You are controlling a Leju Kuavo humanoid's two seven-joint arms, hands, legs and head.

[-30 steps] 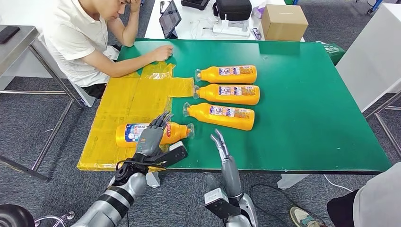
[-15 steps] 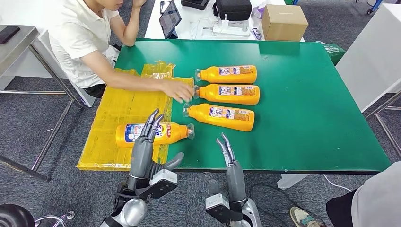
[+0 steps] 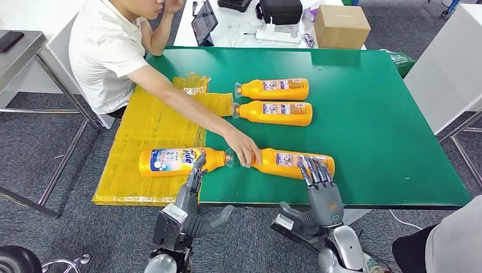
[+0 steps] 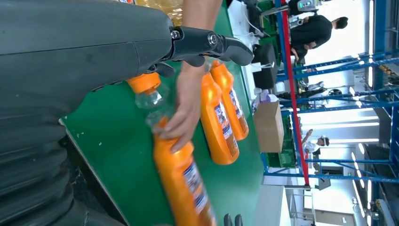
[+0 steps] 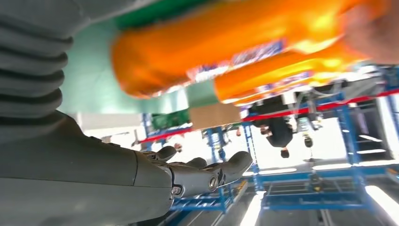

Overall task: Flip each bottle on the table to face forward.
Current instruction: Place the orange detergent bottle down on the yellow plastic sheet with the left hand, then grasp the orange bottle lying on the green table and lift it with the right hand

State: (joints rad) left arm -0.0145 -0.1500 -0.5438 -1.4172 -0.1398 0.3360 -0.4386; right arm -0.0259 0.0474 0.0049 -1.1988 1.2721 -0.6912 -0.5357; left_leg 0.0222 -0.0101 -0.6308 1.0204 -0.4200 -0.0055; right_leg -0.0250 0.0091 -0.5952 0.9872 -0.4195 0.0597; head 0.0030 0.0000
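Several orange bottles lie on the green table point(image 3: 386, 114). One bottle point(image 3: 170, 161) rests on the yellow sheet point(image 3: 153, 125) with its blue and white label up. Two more bottles point(image 3: 273, 89) point(image 3: 274, 112) lie side by side at the back. A person's hand point(image 3: 243, 149) holds the neck of a fourth bottle point(image 3: 293, 164) near the front edge. My right hand point(image 3: 319, 190) stands at that edge, open, its fingertips point(image 3: 312, 168) above the bottle. My left hand point(image 3: 190, 196) is raised at the edge, open, fingers pointing up toward the labelled bottle. The left wrist view shows the person's hand point(image 4: 181, 122) on the bottle point(image 4: 183, 179).
The person point(image 3: 108, 51) sits at the table's far left corner, one arm stretched across the yellow sheet. A cardboard box point(image 3: 341, 25) and a tablet point(image 3: 203, 23) stand on the white desk behind. The table's right half is bare green.
The person has pulled the third bottle out of the row to the front edge. My left hand came off the labelled bottle and rose. My right hand moved right to the pulled bottle.
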